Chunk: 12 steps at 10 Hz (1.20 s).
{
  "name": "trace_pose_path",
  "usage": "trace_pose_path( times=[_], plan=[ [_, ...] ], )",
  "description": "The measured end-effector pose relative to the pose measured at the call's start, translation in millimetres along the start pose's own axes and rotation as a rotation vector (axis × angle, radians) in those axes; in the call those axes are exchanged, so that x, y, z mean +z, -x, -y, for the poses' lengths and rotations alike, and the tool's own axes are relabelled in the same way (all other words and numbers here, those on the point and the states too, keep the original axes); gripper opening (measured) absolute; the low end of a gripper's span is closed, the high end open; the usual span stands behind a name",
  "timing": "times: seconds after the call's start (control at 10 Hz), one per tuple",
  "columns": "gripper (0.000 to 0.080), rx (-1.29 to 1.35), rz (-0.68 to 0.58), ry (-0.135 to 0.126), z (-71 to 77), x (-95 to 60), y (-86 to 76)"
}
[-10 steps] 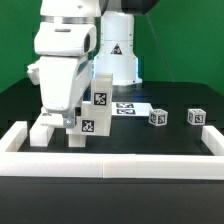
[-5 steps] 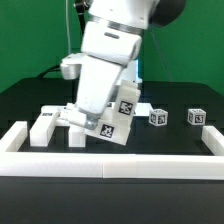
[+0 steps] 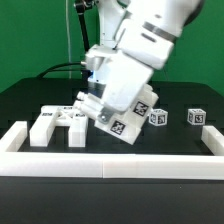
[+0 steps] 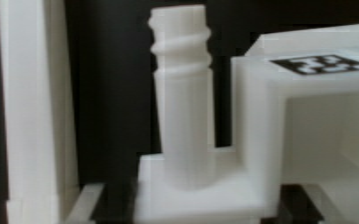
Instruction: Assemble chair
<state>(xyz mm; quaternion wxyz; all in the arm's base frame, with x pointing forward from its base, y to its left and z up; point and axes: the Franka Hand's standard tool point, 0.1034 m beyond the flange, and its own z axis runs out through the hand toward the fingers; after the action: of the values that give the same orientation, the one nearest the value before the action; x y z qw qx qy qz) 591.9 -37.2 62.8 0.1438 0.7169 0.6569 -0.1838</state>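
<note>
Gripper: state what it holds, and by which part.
The gripper holds a white tagged chair part, tilted, by its left end as the exterior view shows it; the exact contact is hidden behind the hand.

The exterior view stands outside the rail [image 3: 110,160], a little above it, and faces across it over the black table [image 3: 25,100] to the arm [image 3: 140,55] and the green backdrop [image 3: 20,40] beyond. It is far enough back to take in the rail's front run and both corners. The wrist view sits inside the rail, very near, filled by a white peg [image 4: 185,90] and a tagged part [image 4: 318,110], with the table dark behind. Both views share that tagged part [image 3: 125,112] under the arm; the peg sticks out to the left of the gripper in the exterior view.
</note>
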Motion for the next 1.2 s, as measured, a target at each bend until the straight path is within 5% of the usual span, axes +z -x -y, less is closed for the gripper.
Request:
trace_pose_path(
  times=[0.4, 0.6, 0.9, 1.2],
  plan=[
    [0.0334, -0.041, 0.119, -0.023, 7.7, -4.6, -3.1],
    [0.0334, -0.054, 0.212, -0.053, 18.1, -0.9, -17.8],
    [0.0334, -0.108, 0.316, -0.044, 20.0, -2.7, -13.5],
    [0.0334, -0.130, 0.385, -0.070, 28.7, 1.5, -28.0]
  ],
)
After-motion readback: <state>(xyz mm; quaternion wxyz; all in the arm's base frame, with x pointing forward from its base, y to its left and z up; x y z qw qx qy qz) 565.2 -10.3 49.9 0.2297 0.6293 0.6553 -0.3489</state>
